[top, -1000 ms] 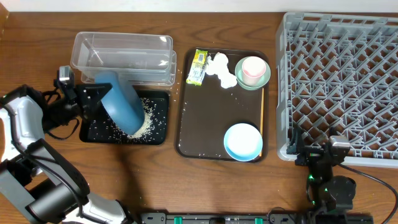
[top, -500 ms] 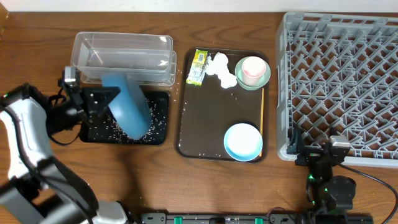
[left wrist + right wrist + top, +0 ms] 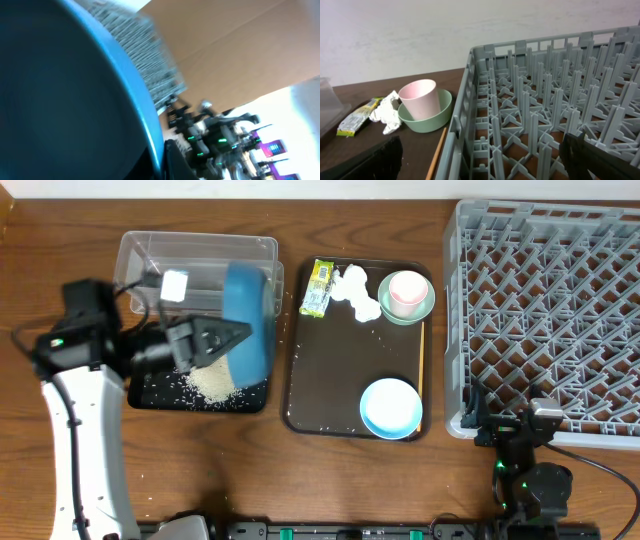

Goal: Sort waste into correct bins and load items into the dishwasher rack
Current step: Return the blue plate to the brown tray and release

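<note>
My left gripper (image 3: pixel 212 338) is shut on the rim of the dark blue plate (image 3: pixel 247 320), which stands on edge over the black tray (image 3: pixel 150 392) and the clear tub (image 3: pixel 200 260). The plate (image 3: pixel 70 100) fills the left half of the left wrist view. A heap of rice (image 3: pixel 213 381) lies in the black tray. The wrapper (image 3: pixel 319 287), the tissue (image 3: pixel 355 292), the pink cup (image 3: pixel 405 290) inside the mint-green bowl (image 3: pixel 424 308), and the light blue bowl (image 3: pixel 390 407) sit on the brown tray. My right gripper (image 3: pixel 480 162) is open and empty at the front left corner of the grey rack (image 3: pixel 550 310).
The brown serving tray (image 3: pixel 335 370) lies between the bins and the rack. A thin wooden stick (image 3: pixel 422 360) lies along its right edge. Loose rice grains are scattered round the heap in the black tray. The right wrist view shows the cup (image 3: pixel 420 100) and the rack (image 3: pixel 545 110).
My left arm has swung round and carried the plate up and to the right, turning it onto its edge. The rice heap now shows uncovered in the black tray. The right arm has not moved.
</note>
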### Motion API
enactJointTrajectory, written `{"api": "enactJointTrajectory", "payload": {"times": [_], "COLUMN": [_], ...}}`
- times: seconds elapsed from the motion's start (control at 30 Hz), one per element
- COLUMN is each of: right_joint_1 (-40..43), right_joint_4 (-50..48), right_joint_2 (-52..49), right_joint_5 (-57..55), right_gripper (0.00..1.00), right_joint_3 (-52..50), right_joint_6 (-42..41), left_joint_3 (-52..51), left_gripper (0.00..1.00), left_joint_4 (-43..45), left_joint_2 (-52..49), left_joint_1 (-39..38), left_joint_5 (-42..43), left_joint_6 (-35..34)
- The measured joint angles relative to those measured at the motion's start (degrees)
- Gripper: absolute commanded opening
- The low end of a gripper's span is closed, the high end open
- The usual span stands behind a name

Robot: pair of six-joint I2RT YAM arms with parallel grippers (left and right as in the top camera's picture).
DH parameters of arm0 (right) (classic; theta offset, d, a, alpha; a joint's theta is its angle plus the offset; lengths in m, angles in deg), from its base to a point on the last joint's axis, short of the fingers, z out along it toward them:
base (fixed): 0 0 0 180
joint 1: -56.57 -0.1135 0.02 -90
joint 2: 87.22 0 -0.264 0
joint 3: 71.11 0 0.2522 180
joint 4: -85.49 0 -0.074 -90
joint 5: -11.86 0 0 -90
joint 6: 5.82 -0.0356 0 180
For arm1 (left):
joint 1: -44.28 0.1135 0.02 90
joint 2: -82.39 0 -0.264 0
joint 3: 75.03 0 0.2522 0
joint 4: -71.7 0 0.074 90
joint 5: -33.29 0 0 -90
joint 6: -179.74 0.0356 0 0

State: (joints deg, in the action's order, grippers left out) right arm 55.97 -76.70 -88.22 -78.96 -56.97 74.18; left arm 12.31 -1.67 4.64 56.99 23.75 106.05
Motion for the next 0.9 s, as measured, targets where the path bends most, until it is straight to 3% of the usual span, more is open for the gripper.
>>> {"api": "enactJointTrajectory", "payload": {"times": [0.13,0.33,0.5,0.67,0.9], "right_joint_1": [0.0,0.0,0.0,0.0,0.0], "right_joint_4": [0.0,0.0,0.0,0.0,0.0], "right_joint_2": [0.0,0.0,0.0,0.0,0.0], "right_joint_5": [0.0,0.0,0.0,0.0,0.0], "right_gripper": [0.99,0.99,0.99,0.99,0.99], "right_joint_3": [0.0,0.0,0.0,0.0,0.0], "right_joint_6": [0.0,0.0,0.0,0.0,0.0], "left_joint_3": [0.1,0.1,0.1,0.1,0.1], "left_gripper": [0.06,0.06,0.06,0.06,0.06], "left_joint_4": [9.3,16.6,20.5,25.2,30.4], "left_joint_2": [0.0,0.1,-0.8,-6.2,-17.7], "left_joint_1": [-8.7,-28.6,-41.2,-48.8,-53.1], "left_joint_5": [-17.1,-42.5,-57.2,-69.6,-75.5], "left_joint_6": [-16.8,-31.3,-35.4,-36.7,-37.3]}}
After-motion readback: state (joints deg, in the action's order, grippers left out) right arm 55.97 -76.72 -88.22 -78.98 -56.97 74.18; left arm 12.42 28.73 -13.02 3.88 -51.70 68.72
